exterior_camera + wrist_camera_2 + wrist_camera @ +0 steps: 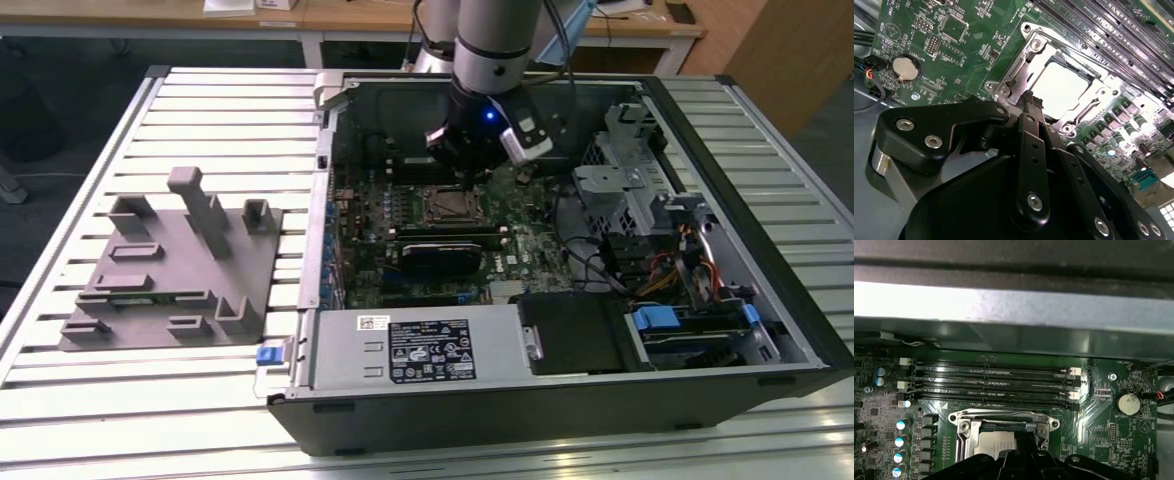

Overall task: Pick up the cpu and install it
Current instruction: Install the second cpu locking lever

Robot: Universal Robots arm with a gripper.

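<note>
Pale silver-white square cpu point(1063, 89): seated inside metal socket frame point(1024, 75) on green motherboard point(400, 215), apparently installed. Black gripper point(1029, 100) directly above, fingers together, empty.

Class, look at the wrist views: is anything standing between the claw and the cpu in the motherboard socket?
Nothing visible does. The cpu already lies inside the socket frame, and the claw sits right at the frame's edge with no cable or part between them.
</note>
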